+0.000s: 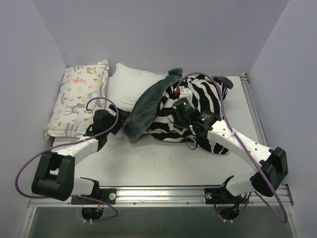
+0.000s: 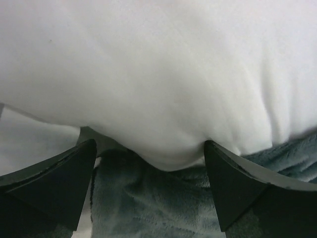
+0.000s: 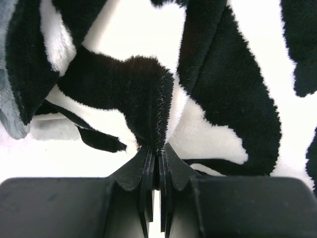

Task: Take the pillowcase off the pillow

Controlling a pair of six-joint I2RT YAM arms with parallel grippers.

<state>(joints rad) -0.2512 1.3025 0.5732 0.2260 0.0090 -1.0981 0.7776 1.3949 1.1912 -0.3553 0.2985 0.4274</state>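
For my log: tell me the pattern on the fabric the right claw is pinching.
Black-and-white zebra stripes on the pillowcase, clearest in the right wrist view.

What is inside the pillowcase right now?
The white pillow: its far-left end sticks out of the grey-green mouth of the pillowcase. How far it reaches inside is hidden under the zebra-striped fabric.
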